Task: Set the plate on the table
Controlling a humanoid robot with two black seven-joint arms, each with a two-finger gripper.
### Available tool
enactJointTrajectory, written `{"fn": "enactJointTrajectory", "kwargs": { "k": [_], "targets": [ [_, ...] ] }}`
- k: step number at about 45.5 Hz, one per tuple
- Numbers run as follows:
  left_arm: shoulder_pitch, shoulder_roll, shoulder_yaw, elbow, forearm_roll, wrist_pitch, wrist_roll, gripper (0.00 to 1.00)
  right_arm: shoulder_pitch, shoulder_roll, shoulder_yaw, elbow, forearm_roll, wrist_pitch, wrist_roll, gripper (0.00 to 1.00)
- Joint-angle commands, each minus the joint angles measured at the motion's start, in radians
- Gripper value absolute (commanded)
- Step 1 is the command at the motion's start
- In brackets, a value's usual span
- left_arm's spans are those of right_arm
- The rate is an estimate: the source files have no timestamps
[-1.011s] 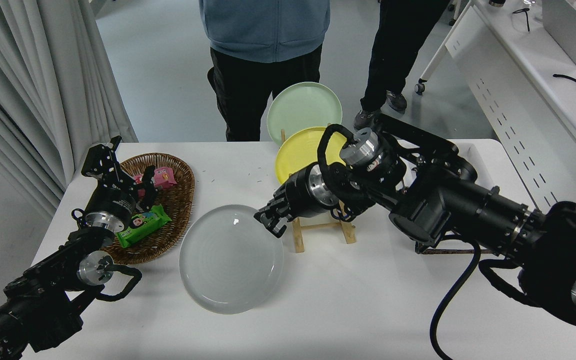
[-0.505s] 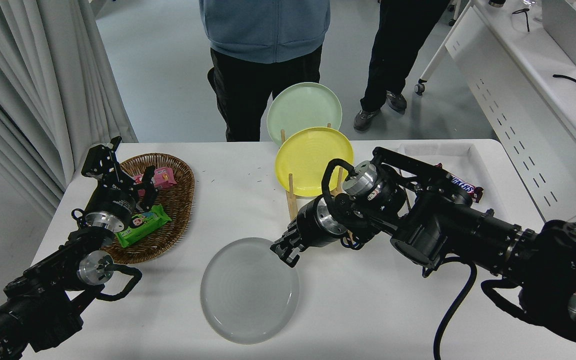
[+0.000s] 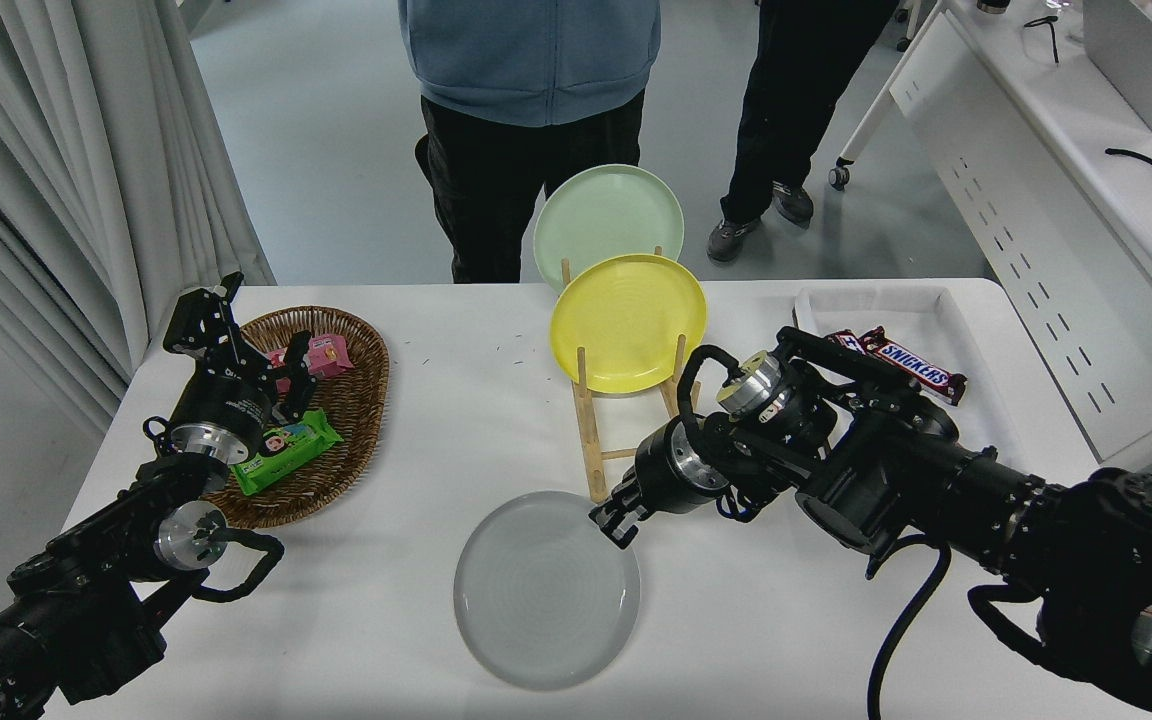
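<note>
The light grey plate (image 3: pixel 546 590) lies nearly flat, low over or on the white table (image 3: pixel 456 390), near its front middle. My right gripper (image 3: pixel 616 522) is shut on the plate's far right rim. My right arm comes in from the lower right. My left gripper (image 3: pixel 221 330) is parked at the left, over the wicker basket; its fingers stand apart and hold nothing.
A wooden rack (image 3: pixel 596 440) behind the plate holds a yellow plate (image 3: pixel 628 322) and a pale green plate (image 3: pixel 608 212). A wicker basket (image 3: pixel 351 400) with snack packs sits at the left. A white tray (image 3: pixel 921 305) with a Snickers bar (image 3: pixel 911 370) sits at the right. Two people stand at the far side.
My right gripper has carried the grey plate right and toward the table's front edge, lowering it. The arm has moved clear of the yellow plate. The left arm has not moved.
</note>
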Motion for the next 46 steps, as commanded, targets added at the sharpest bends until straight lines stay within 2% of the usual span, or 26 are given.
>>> {"fn": "enactJointTrajectory", "kwargs": {
  "k": [1,46],
  "targets": [
    [0.0,0.0,0.0,0.0,0.0,0.0,0.0,1.0,-0.003,0.0,-0.02,-0.011,0.002,0.0,0.0,0.0],
    [0.0,0.0,0.0,0.0,0.0,-0.001,0.0,1.0,-0.011,0.0,-0.046,-0.023,0.027,0.0,-0.004,0.0]
  ]
}}
